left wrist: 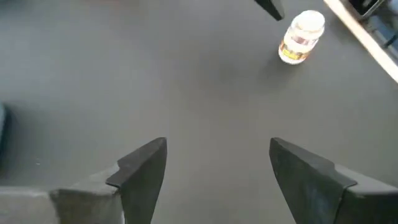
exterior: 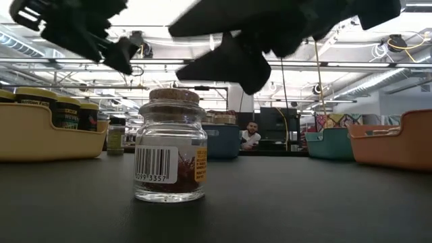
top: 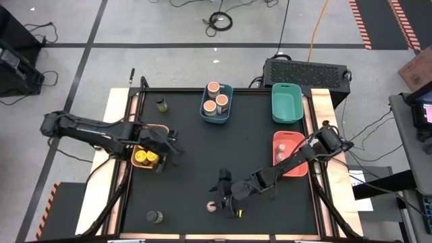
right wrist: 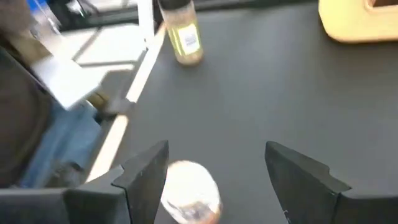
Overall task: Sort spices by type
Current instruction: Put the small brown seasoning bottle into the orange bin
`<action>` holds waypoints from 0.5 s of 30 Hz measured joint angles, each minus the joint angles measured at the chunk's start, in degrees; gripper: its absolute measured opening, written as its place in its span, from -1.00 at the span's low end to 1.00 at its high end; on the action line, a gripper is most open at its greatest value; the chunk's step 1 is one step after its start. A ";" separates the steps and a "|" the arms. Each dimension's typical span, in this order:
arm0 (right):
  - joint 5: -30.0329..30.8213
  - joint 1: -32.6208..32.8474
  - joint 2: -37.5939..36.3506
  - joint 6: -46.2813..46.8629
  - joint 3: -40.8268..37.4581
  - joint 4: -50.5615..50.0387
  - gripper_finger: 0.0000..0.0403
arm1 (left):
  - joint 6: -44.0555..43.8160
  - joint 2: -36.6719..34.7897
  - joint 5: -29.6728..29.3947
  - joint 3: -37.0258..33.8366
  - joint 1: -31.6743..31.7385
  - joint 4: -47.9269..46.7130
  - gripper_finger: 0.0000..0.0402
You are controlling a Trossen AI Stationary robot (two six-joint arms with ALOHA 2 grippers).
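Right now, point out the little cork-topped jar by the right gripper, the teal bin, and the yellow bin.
cork-topped jar (exterior: 170,150): low view, on its glass body above the barcode label.
teal bin (top: 287,119): high view, on its near rim.
yellow bin (exterior: 40,140): low view, on its front wall.

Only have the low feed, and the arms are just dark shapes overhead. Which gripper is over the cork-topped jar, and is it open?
Observer: The right gripper. Its wrist view shows the cork-topped jar between its open fingers, nearer one of them, not yet clamped.
Operator: Where's the other arm?
Observer: In the high view the left gripper hovers beside the yellow bin at the table's left side, well apart from that jar.
Operator: Any loose jars I can't see?
Observer: The high view shows two dark olive jars outside the bins: one near the far edge and one by the near left corner.
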 joint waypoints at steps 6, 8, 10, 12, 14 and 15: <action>1.68 -0.10 -0.09 1.24 1.28 1.58 0.29 | -2.34 -7.83 1.65 -8.30 0.27 19.82 0.40; 2.62 -0.09 -0.13 1.24 2.50 1.00 0.29 | -0.73 -7.75 4.29 -11.31 0.26 26.42 0.40; 4.52 0.04 -0.20 1.22 3.58 -0.77 0.28 | 1.35 -6.65 5.84 -13.93 0.20 32.98 0.40; 5.77 0.25 -0.17 1.24 4.41 -2.32 0.26 | 2.23 -4.86 5.83 -16.09 0.34 40.57 0.40; 6.86 0.33 -0.17 1.24 5.19 -2.95 0.25 | 3.07 -2.70 4.93 -16.91 0.65 45.45 0.40; 7.28 0.33 -0.17 1.39 5.51 -3.07 0.24 | 3.37 -1.58 4.49 -16.91 0.98 47.14 0.40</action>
